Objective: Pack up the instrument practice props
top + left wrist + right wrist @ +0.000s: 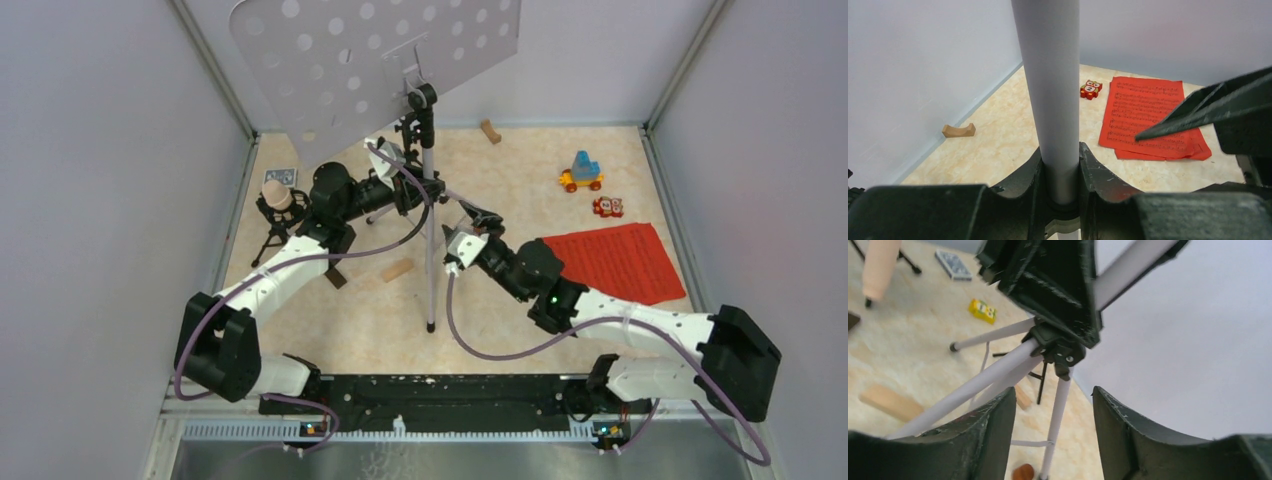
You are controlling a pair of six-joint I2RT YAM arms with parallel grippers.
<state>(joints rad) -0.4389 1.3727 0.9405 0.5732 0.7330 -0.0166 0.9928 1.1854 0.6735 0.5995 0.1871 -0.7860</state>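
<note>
Beige marble-pattern tabletop (370,330), boxed in on three sides by plain pale lavender-grey walls: left wall (100,150), back wall (600,60), right wall (770,120). Silver metal posts (215,70) run up both back corners. Black rail (450,395) along near edge. Even, soft light, faint shadows.

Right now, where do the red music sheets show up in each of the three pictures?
Top external: the red music sheets lie flat on the right of the table, right of the stand.
Left wrist: upper right, beyond the pole.
Right wrist: not in it.
Shared landmark: the silver music stand, whose pole or legs show in every view.
</note>
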